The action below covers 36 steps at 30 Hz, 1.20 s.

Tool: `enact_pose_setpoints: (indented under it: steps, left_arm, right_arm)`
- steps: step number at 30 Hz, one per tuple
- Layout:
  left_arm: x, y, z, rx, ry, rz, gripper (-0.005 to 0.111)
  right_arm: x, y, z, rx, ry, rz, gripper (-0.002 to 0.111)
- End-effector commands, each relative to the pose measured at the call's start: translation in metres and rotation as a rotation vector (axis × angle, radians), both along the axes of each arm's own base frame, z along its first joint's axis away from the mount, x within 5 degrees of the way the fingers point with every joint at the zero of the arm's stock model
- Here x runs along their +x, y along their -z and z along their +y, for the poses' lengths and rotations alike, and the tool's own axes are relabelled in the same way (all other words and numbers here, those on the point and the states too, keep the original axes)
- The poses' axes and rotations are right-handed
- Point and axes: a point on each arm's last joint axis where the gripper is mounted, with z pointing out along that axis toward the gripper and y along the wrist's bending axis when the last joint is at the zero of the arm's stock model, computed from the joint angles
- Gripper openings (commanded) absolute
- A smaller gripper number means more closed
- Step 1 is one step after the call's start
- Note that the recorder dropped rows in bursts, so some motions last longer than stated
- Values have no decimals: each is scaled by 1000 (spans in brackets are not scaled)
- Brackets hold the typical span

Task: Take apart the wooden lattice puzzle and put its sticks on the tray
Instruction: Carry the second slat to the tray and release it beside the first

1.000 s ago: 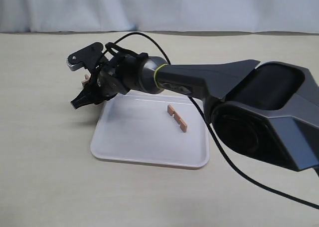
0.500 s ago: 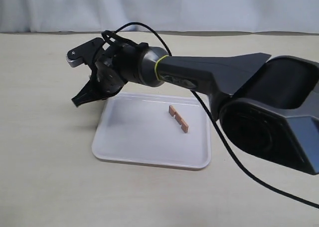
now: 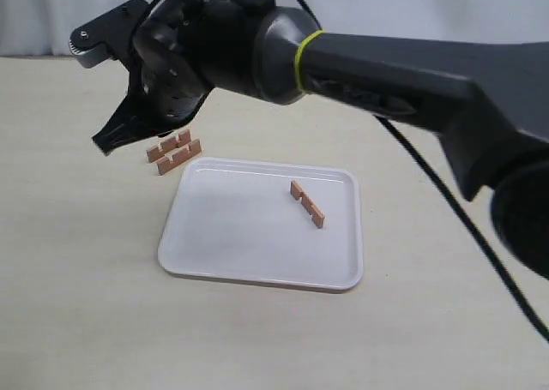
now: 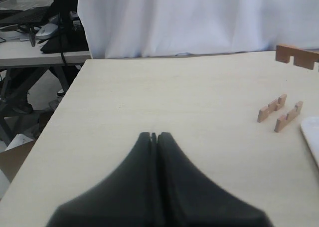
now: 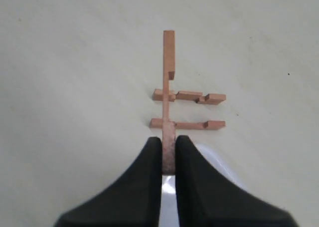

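right end effector (image 5: 168,139): clamped narrow on one end of the held stick (image 5: 169,62); raised above the desk (image 3: 86,279), just off the tray's far-left corner in the exterior view.
held stick axis: runs straight out from the fingertips, in line with them, notches to one side. It crosses the two loose sticks (image 5: 189,96) at a right angle in the right wrist view. The left wrist view shows it up in the air, so I judge it clear of them.
loose sticks: side by side on the desk, parallel, just beside the tray (image 3: 257,266), not on it.
tray stick (image 3: 306,203): lies alone on the tray's far-right part.
left end effector (image 4: 155,135): fingers pressed together, nothing between them; well apart from the loose sticks.
key relation: the tray lies behind the held stick, on the wrist side. In the exterior view that is right of the end effector and nearer the camera.
next move, my read: pull back toward the tray, then lower; no forward reach needed.
nearer arm: right.
risk: dropping too soon lands the stick on the loose pair.
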Motion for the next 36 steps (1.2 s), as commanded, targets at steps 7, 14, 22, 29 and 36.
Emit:
enact_pose_setpoints:
  steps: [7,14,22,29,36]
  left_arm:
    - [0,0,0,-1,-1,-9,0]
    - [0,0,0,-1,-1,-9,0]
    - [0,0,0,-1,-1,-9,0]
    - [0,0,0,-1,-1,-9,0]
    - [0,0,0,-1,-1,-9,0]
  right_arm:
    - [-50,-7,-84,-13,63,53,5]
    - [-87,20,-137,89,176,97,5]
    - [-107,49,-142,30,132,171,5]
    - [-104,67,-140,21,134,208,9]
    - [-103,66,-139,42,138,192,46]
